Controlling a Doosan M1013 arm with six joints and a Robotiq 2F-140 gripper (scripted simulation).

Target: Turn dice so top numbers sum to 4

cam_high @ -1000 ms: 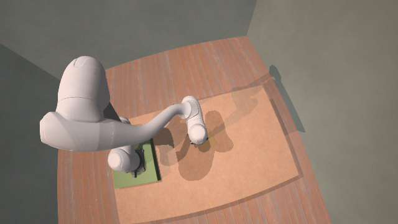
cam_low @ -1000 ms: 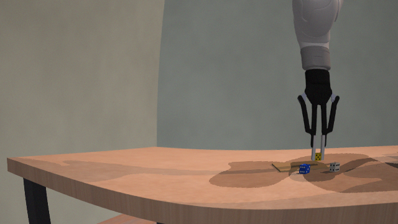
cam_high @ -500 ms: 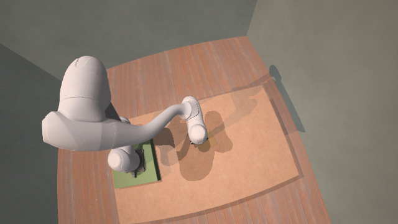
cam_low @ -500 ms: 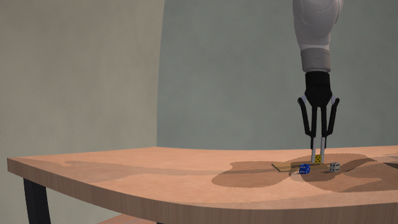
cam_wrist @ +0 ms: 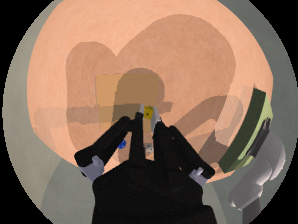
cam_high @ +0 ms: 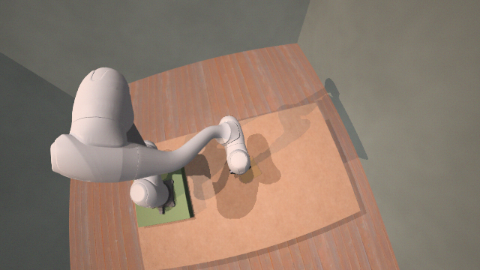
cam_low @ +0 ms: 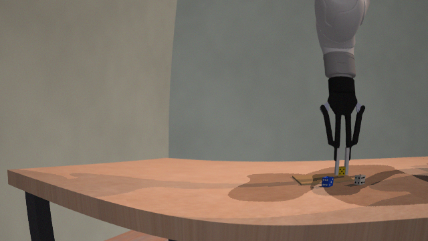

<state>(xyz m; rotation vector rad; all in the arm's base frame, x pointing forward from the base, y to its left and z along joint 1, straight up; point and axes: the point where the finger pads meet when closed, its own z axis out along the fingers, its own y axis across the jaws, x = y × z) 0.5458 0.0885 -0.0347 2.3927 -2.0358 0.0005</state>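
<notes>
My gripper (cam_low: 342, 174) (cam_wrist: 147, 111) points straight down and is shut on the yellow die (cam_low: 342, 171) (cam_wrist: 149, 110). The die is down at the thin tan mat (cam_low: 301, 179) (cam_wrist: 105, 90), at or just above its surface. A blue die (cam_low: 328, 181) (cam_wrist: 123, 143) lies at the mat's near edge, left of the gripper. A white die (cam_low: 360, 179) lies to the right of the gripper; I cannot tell whether it rests fully on the mat. In the top view the wrist (cam_high: 239, 160) hides the dice, and only a corner of the mat (cam_high: 256, 171) shows.
The wooden table (cam_low: 134, 191) (cam_high: 300, 195) has a curved near edge. The arm's base stands on a green plate (cam_high: 181, 204) at the table's left side. The arm's shadows fall across the table around the mat.
</notes>
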